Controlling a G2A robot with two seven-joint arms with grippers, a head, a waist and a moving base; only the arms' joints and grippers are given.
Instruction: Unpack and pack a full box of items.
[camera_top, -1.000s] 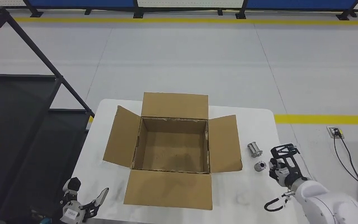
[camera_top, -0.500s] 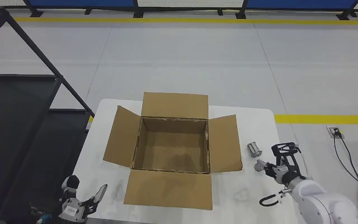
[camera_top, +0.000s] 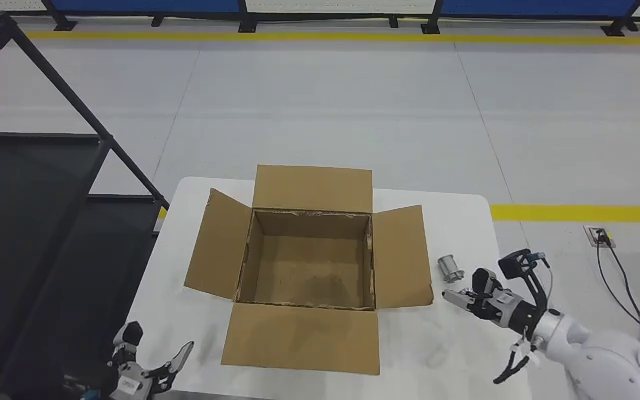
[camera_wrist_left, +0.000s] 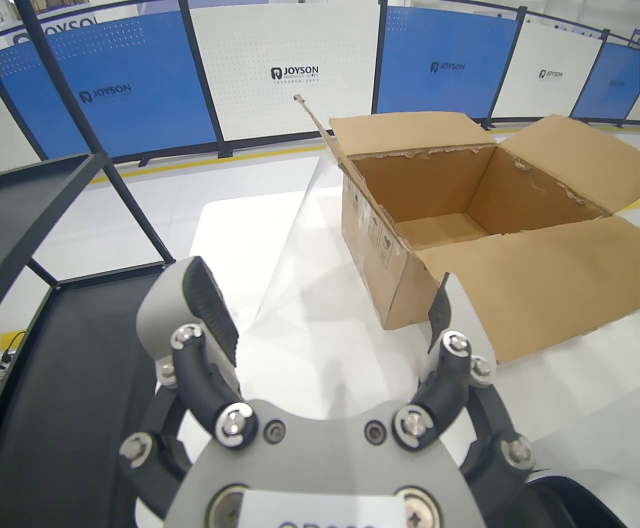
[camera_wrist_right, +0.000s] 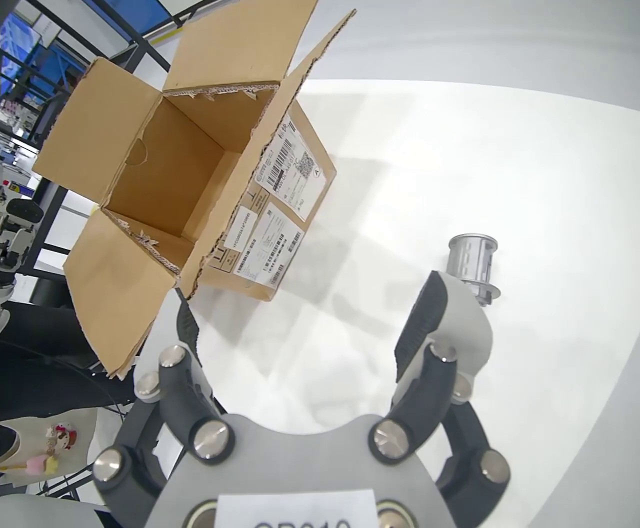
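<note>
In the top view, an open cardboard box (camera_top: 310, 262) is seen at the middle of the white desk (camera_top: 455, 215), its four flaps folded outward and only bare cardboard showing inside. A small metal cylinder (camera_top: 452, 266) is found on the desk just right of the box's right flap. The right pincer (camera_top: 468, 299) is held low, just near of that cylinder and pointing left, while the left pincer (camera_top: 155, 346) is kept at the near left corner of the desk, well apart from it, with the box between. In the left wrist view, the left pincer (camera_wrist_left: 325, 305) is shown released and holding nothing, with bare desk (camera_wrist_left: 300, 260) between its fingers and the box (camera_wrist_left: 475, 210) beyond; a black rack (camera_wrist_left: 75, 350) is seen beside the desk. In the right wrist view, the right pincer (camera_wrist_right: 305, 325) is likewise spread wide and empty. The metal cylinder (camera_wrist_right: 472, 260) is seen just past the tip of one finger (camera_wrist_right: 425, 320), not between the two, and its flanged end is turned toward the pincer. It lies on its side. The box (camera_wrist_right: 200, 165) is seen farther off. The right arm is judged the nearer, so a small sideways shift would be needed to centre the cylinder before closing.
</note>
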